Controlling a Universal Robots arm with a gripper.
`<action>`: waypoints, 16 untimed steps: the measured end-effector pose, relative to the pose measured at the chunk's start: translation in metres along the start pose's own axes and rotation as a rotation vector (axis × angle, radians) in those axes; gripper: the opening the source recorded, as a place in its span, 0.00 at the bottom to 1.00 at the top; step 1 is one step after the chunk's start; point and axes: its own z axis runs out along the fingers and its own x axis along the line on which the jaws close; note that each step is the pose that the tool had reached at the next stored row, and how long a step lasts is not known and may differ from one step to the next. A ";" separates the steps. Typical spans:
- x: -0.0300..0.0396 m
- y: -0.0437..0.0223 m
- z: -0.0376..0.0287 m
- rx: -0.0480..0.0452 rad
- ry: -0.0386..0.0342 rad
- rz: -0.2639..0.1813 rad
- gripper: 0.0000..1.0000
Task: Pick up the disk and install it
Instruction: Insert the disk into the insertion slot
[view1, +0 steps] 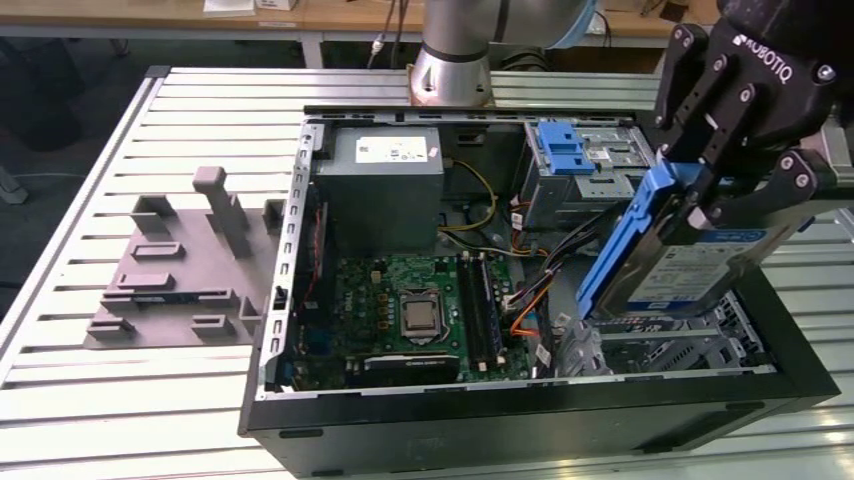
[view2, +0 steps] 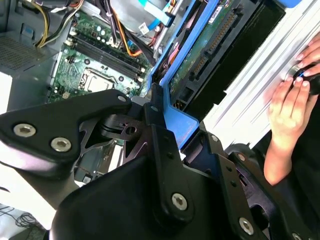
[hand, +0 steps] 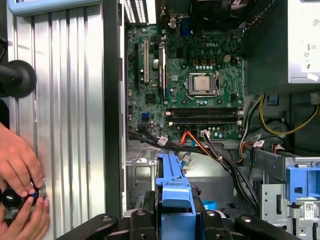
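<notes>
Claw (view1: 733, 196) clamps the tilted disk (view1: 683, 268) above the open case (view1: 534, 402), near corner at the exterior view's right; case sits on bench (view1: 80, 400).

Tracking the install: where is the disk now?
In the exterior view the disk is clamped in the gripper at that view's right, tilted above the open computer case, the motherboard toward that view's left.
</notes>
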 end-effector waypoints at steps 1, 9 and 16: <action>-0.0001 -0.0017 0.0002 0.0000 0.0000 0.000 0.36; -0.0004 -0.0095 0.0023 -0.0001 0.0002 0.000 0.36; -0.0005 -0.0132 0.0046 0.0000 0.0001 0.000 0.36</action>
